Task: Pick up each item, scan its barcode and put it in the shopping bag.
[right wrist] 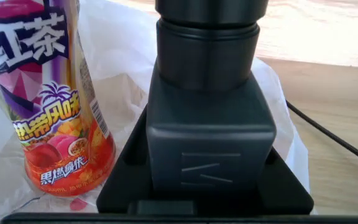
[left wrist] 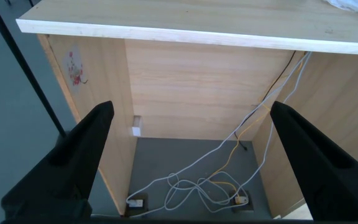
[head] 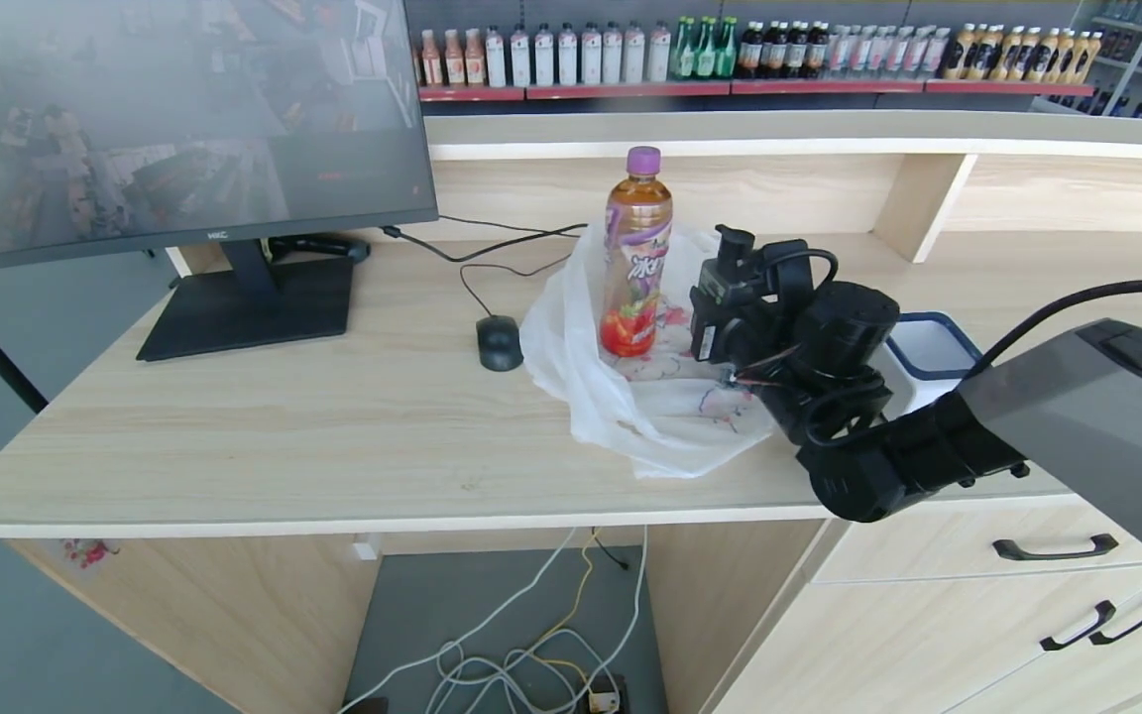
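Bottle (head: 636, 258) upright within slack folds of white shopping bag (head: 571, 377) on worktop (head: 333, 426). Left gripper (left wrist: 191, 155) spread wide, empty. Right gripper (head: 725, 297) just beside bottle; opening impossible to tell.

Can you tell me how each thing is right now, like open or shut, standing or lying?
bottle: standing upright, purple cap on.
shopping bag: crumpled on the counter, spread under and behind the bottle.
left claw: open, empty.
drawers: shut.
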Tool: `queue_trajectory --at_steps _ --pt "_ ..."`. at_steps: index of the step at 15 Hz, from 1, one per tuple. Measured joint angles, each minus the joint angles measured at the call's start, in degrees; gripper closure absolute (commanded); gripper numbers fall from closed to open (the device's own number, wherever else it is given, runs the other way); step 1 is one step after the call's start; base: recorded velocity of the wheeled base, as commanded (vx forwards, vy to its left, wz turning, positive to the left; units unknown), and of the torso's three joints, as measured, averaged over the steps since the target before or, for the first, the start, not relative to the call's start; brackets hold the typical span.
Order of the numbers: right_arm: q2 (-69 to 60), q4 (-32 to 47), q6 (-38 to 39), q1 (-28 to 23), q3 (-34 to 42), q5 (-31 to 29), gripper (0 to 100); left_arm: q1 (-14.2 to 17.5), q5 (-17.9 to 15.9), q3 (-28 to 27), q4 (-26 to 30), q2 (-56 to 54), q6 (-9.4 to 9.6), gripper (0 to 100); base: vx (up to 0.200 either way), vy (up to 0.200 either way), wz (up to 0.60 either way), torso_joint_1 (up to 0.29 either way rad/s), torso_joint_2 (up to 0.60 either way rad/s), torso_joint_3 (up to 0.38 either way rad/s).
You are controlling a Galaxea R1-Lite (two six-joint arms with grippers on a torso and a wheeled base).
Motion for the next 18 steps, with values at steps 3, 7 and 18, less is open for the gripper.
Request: queue_trajectory --at_steps 3,7,18 --pt "1.9 -0.6 0.2 -0.5 -0.4 0.0 100 0.0 0.0 0.0 0.0 0.0 0.02 0 0.0 0.0 0.0 0.0 0.0 0.0" --pt "2.9 -0.5 0.2 -0.9 -0.6 -0.1 100 0.0 0.0 0.0 0.0 0.0 0.0 0 0.0 0.0 0.0 0.0 0.0 0.0" --pt "3.4 -1.8 0.0 -0.7 -0.4 -0.4 100 0.0 0.0 0.0 0.0 0.0 0.02 0 0.0 0.0 0.0 0.0 0.0 0.0"
